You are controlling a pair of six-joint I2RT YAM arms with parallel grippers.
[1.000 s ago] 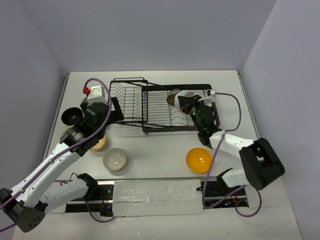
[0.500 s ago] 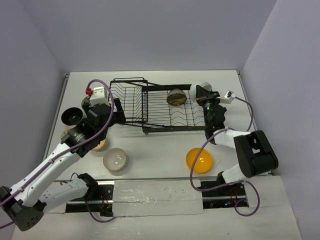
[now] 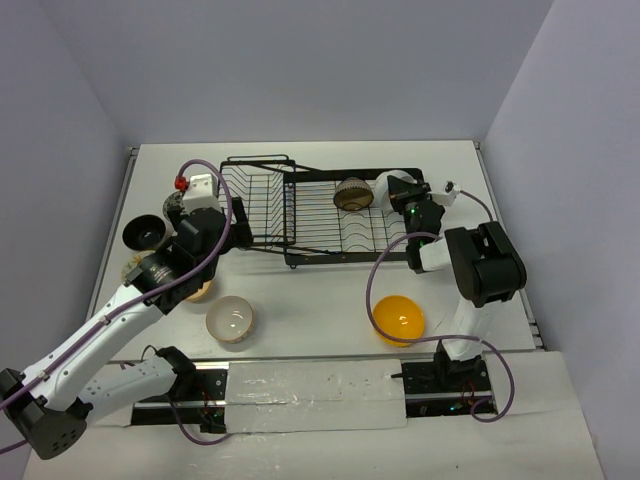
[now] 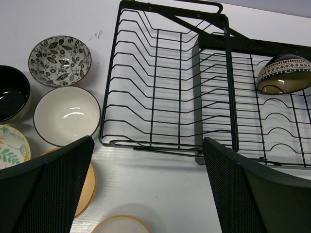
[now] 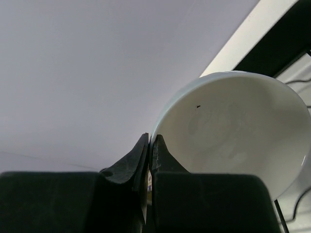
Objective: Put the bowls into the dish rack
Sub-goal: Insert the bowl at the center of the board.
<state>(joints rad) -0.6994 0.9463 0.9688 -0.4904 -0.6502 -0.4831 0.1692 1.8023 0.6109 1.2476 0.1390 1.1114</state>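
Note:
The black wire dish rack (image 3: pixel 262 200) stands at the table's middle, with a brown patterned bowl (image 3: pixel 352 193) upright in its right section. My right gripper (image 3: pixel 398 188) is shut on the rim of a white bowl (image 3: pixel 384 186), held tilted at the rack's right end; the wrist view shows the pinched rim (image 5: pixel 149 138) and the bowl's inside (image 5: pixel 238 131). My left gripper (image 4: pixel 148 141) hangs open and empty over the rack's front left corner (image 4: pixel 165 87). White (image 4: pixel 66 115), floral (image 4: pixel 60 60) and black (image 4: pixel 12 99) bowls sit left of it.
An orange-yellow bowl (image 3: pixel 398 319) lies on the table in front of the rack's right end. A cream bowl (image 3: pixel 230 319) sits front left. A leaf-patterned bowl (image 4: pixel 10 151) and a tan bowl (image 4: pixel 86 187) lie under my left arm. Grey walls close in the table.
My right arm has folded back and swung the white bowl from over the rack's right section to its right end. My left arm has barely shifted and stays open.

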